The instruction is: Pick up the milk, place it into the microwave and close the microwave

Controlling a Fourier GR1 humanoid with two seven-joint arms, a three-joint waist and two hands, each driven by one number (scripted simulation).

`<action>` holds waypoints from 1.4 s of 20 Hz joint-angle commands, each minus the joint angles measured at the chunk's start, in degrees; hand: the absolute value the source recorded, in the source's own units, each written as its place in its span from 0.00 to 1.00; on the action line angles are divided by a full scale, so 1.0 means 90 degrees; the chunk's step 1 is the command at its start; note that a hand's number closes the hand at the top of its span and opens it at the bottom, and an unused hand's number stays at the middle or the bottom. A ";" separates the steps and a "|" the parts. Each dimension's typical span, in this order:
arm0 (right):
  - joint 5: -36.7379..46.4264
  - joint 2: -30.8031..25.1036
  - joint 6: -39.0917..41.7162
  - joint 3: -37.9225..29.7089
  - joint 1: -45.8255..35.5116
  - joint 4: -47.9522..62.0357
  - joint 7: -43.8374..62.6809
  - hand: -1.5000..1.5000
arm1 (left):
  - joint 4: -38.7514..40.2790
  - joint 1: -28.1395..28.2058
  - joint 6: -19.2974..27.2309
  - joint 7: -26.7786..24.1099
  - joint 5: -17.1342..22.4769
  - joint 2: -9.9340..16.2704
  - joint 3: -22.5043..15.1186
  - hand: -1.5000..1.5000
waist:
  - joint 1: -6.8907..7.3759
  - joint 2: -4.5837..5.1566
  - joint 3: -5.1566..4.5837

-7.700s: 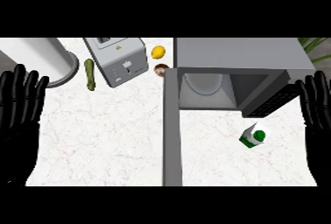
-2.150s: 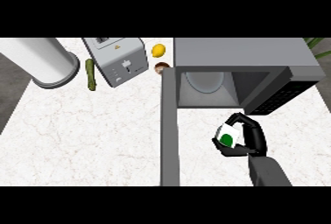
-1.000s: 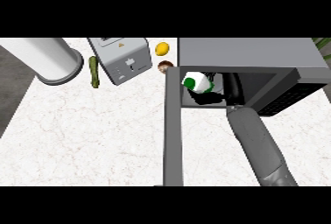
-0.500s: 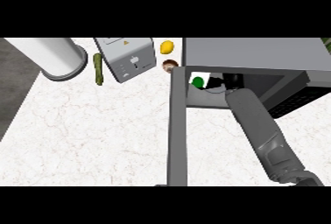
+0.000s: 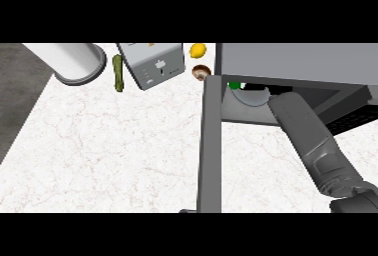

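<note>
— White marbled counter fills your view, dark floor at its left edge. What do you count?

— One microwave, its door swung open toward you. One milk, only its green part showing inside the cavity. One toaster, one cucumber, one lemon, one white canister.

— Your hands?

— Your right forearm reaches into the cavity; the hand is hidden, so you cannot tell its fingers.
</note>
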 commanded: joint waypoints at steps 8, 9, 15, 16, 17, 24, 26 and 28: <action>0.0533 -0.0577 -0.1091 0.0158 -0.0376 0.0989 0.0403 1.00 | 0.0306 -0.0373 -0.0028 0.0007 -0.0274 0.0161 -0.0203 0.00 | 0.0243 0.0118 -0.0034; 0.0568 -0.0829 -0.1225 0.0158 -0.0358 0.1072 0.0547 0.00 | 0.0268 -0.0444 -0.0018 -0.0007 -0.0300 0.0073 -0.0322 0.00 | 0.0195 0.0140 -0.0034; 0.0774 -0.0694 -0.1616 0.0341 -0.0237 0.1114 0.0692 0.00 | 0.0245 -0.0522 0.0048 -0.0068 -0.0644 0.0141 -0.0258 0.00 | 0.0232 0.0123 -0.0006; 0.0764 -0.0800 -0.1308 0.0332 -0.0342 0.1072 0.0624 0.00 | 0.0252 -0.0529 0.0012 -0.0107 -0.0694 0.0127 -0.0279 0.00 | 0.0222 0.0107 -0.0008; 0.0715 -0.0668 -0.1379 0.0282 -0.0310 0.1049 0.0595 0.00 | 0.0285 -0.0493 0.0035 -0.0163 -0.0762 0.0032 -0.0268 0.00 | 0.0259 0.0113 -0.0009; 0.0572 -0.0700 -0.0495 0.0155 -0.0444 0.0905 0.0046 0.00 | 0.0403 -0.0682 -0.0227 -0.0060 -0.0816 0.0205 -0.0618 0.00 | 0.0217 0.0109 -0.0002; 0.0492 -0.0565 -0.0447 0.0074 -0.0451 0.0921 0.0014 0.00 | 0.0469 -0.0562 -0.0381 -0.0283 -0.0969 -0.0095 -0.0764 0.00 | 0.0242 0.0097 -0.0017; 0.0327 -0.0470 -0.0145 -0.0071 -0.0266 0.0860 -0.0283 0.00 | 0.0526 -0.0399 -0.0579 -0.0241 -0.0767 0.0023 -0.0727 0.00 | 0.0162 0.0007 -0.0018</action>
